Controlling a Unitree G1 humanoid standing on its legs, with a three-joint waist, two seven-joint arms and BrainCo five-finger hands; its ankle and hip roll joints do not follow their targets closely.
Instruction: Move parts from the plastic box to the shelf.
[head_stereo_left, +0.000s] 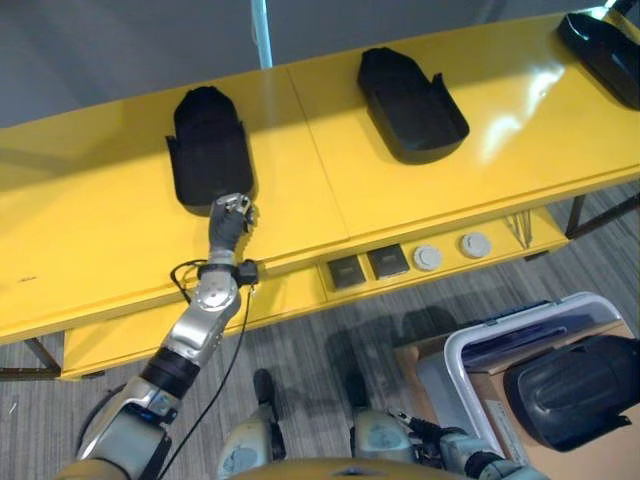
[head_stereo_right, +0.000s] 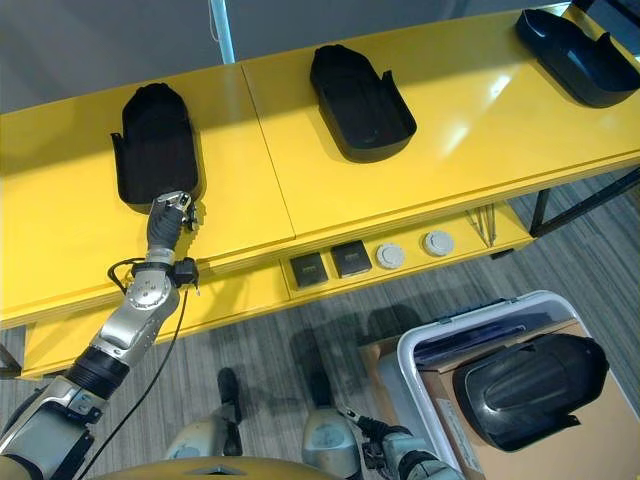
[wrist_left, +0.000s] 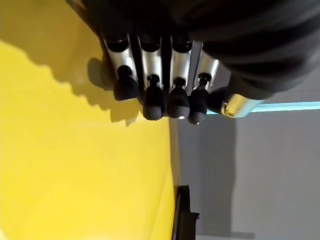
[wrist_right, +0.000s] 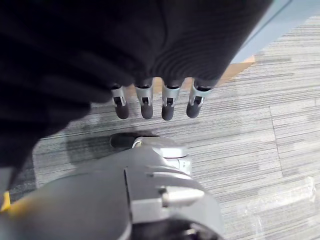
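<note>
While our left hand (head_stereo_left: 231, 214) rests by one part (head_stereo_left: 208, 147) with fingers (wrist_left: 150, 95) curled and empty, we count three parts on the shelf (head_stereo_left: 330, 190), one in the box (head_stereo_left: 470, 360); right fingers (wrist_right: 145, 107) relaxed.

Count on the yellow shelf (head_stereo_right: 400, 190): three black moulded parts, namely one at the robot's left (head_stereo_right: 155, 140), one near the middle (head_stereo_right: 358, 88) and one at the far right edge (head_stereo_right: 575, 55).

One further black part (head_stereo_right: 530, 385) lies in the single white-rimmed plastic box (head_stereo_right: 425, 340).

On the lower ledge: two dark square items (head_stereo_right: 330, 263) and two round grey discs (head_stereo_right: 414, 249).
</note>
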